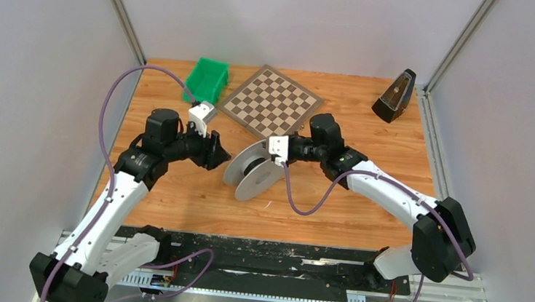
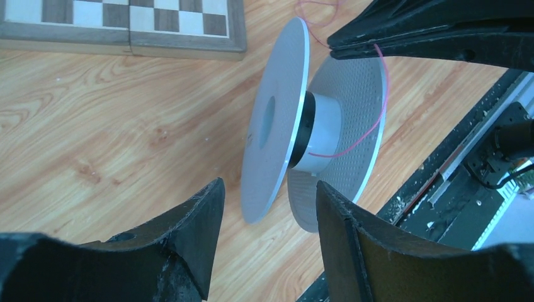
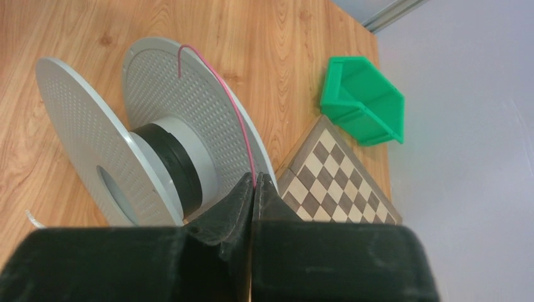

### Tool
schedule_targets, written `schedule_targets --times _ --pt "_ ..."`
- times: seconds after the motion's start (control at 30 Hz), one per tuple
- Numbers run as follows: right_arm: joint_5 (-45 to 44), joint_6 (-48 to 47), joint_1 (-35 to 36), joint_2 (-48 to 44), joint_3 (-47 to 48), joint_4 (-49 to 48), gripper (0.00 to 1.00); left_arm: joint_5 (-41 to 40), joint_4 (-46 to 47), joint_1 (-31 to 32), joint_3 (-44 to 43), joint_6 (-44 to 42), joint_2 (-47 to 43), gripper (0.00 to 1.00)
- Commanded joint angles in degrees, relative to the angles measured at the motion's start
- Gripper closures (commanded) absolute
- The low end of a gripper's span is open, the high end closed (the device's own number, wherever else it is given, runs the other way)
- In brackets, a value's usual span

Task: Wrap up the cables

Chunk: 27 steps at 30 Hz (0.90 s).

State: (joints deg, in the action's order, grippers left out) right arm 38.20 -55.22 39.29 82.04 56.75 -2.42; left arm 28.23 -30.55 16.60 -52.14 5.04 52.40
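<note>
A grey spool (image 1: 251, 168) stands on its rim on the wooden table, between the two grippers. It shows in the left wrist view (image 2: 277, 119) and in the right wrist view (image 3: 94, 145). A thin pink cable (image 3: 233, 102) arcs over the spool's flange down into my right gripper (image 3: 255, 185), which is shut on it. In the left wrist view the cable (image 2: 378, 124) runs from the hub up to the right gripper (image 2: 334, 45). My left gripper (image 2: 267, 201) is open and empty, just left of the spool (image 1: 220, 158).
A chessboard (image 1: 271, 102) lies behind the spool, with a green bin (image 1: 207, 80) to its left. A black metronome (image 1: 393, 96) stands at the back right. A black rail (image 1: 255, 256) runs along the table's near edge.
</note>
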Motion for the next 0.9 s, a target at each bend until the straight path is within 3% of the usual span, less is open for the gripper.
schedule_targets --times 0.0,0.13,0.37,0.57,0.8,0.87 --pt "-0.8 -2.4 1.0 1.1 2.0 2.2 1.0 6.1 8.4 -0.1 1.8 -2.6 -0.5 0.36" --pt "-3.2 -3.7 1.1 2.1 2.2 4.4 1.0 6.6 14.2 -0.1 4.5 -3.3 -1.3 0.34" --pt "-4.6 -4.0 1.4 3.0 2.2 4.9 1.0 9.4 12.4 0.0 1.6 -9.5 4.9 0.36" --pt "-5.9 -3.6 1.5 3.9 2.5 5.1 1.0 11.6 13.6 2.9 4.0 -13.1 5.6 0.35" --pt "-5.1 -1.1 1.7 5.4 3.9 5.0 1.0 10.0 10.8 5.1 4.2 -15.1 6.5 0.43" --pt "-4.5 -0.9 1.7 5.6 4.1 5.1 1.0 10.2 9.0 5.6 3.4 -16.3 6.4 0.51"
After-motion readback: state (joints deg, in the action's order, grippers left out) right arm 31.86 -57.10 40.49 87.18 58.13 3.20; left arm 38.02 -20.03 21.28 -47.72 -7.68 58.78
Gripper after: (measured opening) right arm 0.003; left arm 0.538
